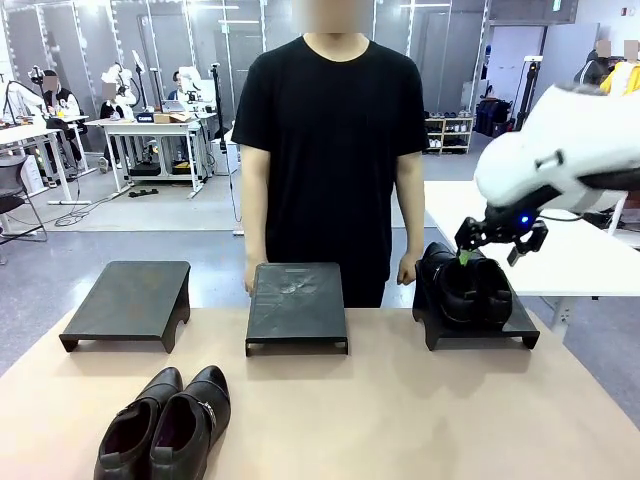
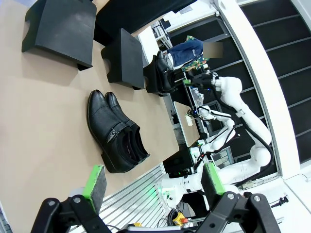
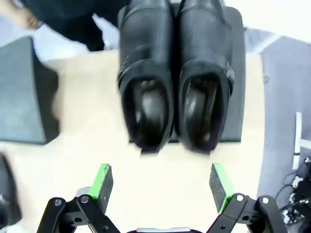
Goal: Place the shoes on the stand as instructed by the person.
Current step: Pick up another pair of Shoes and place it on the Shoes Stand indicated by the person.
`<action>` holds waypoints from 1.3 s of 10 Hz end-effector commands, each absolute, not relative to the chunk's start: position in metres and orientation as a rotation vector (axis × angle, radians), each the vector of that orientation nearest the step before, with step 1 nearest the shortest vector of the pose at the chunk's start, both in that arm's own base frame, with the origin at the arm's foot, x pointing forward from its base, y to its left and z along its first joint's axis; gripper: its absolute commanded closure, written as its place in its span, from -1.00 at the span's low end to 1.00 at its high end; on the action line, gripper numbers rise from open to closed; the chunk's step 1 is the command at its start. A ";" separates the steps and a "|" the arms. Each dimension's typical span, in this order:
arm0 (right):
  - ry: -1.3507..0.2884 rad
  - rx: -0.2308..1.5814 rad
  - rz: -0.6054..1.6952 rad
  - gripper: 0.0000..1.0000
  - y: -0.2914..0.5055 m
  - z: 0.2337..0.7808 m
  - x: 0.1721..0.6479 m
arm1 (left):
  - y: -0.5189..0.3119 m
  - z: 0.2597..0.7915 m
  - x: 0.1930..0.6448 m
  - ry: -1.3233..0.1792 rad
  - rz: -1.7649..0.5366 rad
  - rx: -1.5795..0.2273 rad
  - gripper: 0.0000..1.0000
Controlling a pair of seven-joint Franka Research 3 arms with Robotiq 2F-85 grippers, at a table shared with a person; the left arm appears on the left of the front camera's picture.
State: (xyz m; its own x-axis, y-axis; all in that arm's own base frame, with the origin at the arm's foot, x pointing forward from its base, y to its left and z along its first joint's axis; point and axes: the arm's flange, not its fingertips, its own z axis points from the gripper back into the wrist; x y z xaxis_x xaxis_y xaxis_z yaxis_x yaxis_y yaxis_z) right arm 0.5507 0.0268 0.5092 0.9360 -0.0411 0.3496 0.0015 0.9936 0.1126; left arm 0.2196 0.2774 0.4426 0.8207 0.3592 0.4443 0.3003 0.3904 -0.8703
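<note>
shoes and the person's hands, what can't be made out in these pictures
- Shoes on the table: heels cut off by the bottom edge, front view.
- Other pair, on the right stand: toes cut off by the top edge and blurred, right wrist view.
- Person's hand: partly behind the middle stand, front view; gesture unclear.

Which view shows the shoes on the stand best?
Right wrist view: the shoes appear close, both openings visible. In the front view the right gripper overlaps them; the left wrist view shows them small.
</note>
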 end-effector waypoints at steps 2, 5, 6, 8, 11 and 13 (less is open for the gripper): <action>-0.249 0.324 0.017 -1.00 -0.019 0.531 0.496 | 0.279 0.442 0.219 -0.664 0.021 -1.203 -1.00; -0.241 0.521 0.054 -1.00 -0.093 0.528 0.434 | 0.279 0.442 0.219 -0.664 0.021 -1.203 -1.00; -0.230 0.634 0.057 -1.00 -0.124 0.519 0.415 | 0.279 0.442 0.219 -0.664 0.021 -1.203 -1.00; -0.283 0.833 0.092 -1.00 -0.183 0.489 0.379 | 0.279 0.442 0.219 -0.664 0.021 -1.203 -1.00; -0.279 1.200 0.133 -1.00 -0.236 0.432 0.339 | 0.279 0.442 0.219 -0.664 0.021 -1.203 -1.00; -0.279 1.294 0.074 -1.00 -0.250 0.398 0.329 | 0.279 0.442 0.219 -0.664 0.021 -1.203 -1.00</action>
State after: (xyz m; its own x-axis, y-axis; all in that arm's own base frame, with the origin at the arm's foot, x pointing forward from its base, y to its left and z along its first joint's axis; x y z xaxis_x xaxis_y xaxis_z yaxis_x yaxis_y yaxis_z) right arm 0.3165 -0.2371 0.4093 0.9586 -0.0978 0.2674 -0.2235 0.3236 0.9194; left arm 0.2194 0.2776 0.4421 0.8209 0.3601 0.4432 0.2992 0.3898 -0.8709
